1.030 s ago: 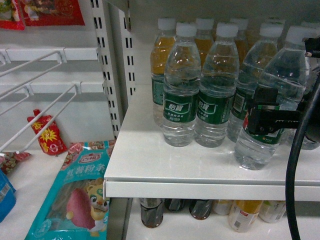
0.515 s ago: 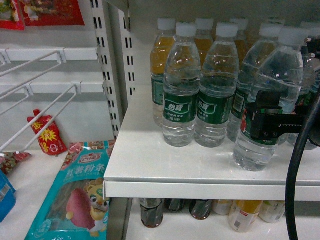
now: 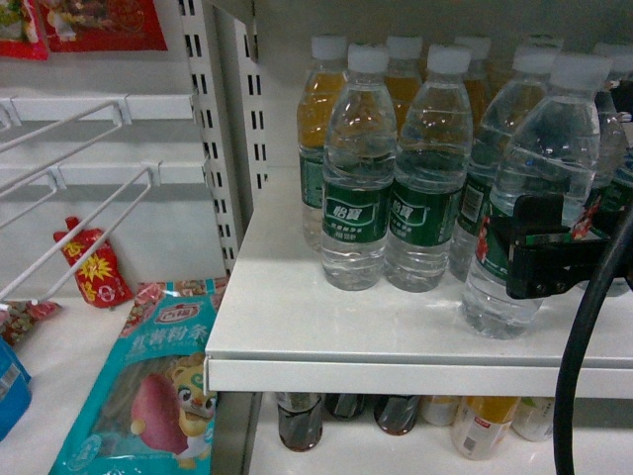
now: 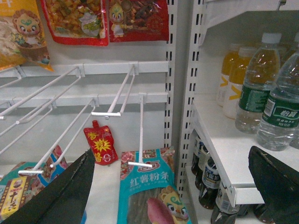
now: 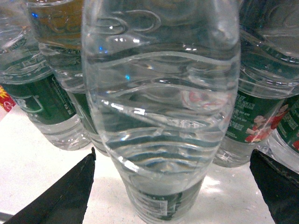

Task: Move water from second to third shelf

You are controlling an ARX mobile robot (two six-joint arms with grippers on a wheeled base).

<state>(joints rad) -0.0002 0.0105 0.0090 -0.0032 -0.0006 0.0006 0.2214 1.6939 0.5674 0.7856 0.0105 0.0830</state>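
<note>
Stage: late; the water (image 3: 529, 198) has been set down on the shelf and the right fingers are judged to have let go of it.
Water: stood upright on the shelf (image 3: 297, 327) near its front edge, toward the right end, set forward of the row of like bottles (image 3: 396, 178) behind it. Its base rests on the shelf board.
Right gripper (image 3: 550, 259): seen at the label band of the water in the head view. In the right wrist view the two dark fingers (image 5: 56, 196) are spread wide to either side of the bottle, with clear gaps between each finger and the plastic; nothing is pinched.
Left gripper (image 4: 173, 186): held spread and empty, well to the left of the shelf, over the snack packs (image 4: 149, 186) and wire hooks (image 4: 117, 93).
Done: the water is set down and released, still bracketed by the right fingers.
Left: the open right gripper is to be drawn back, with the bottle left standing where it is.
Destination: which shelf counts as the third cannot be told; a lower shelf with dark bottles (image 3: 299, 421) is seen below.
Risk: the neighbours stand just beside the water, so a bump on withdrawal is thought possible.
</note>
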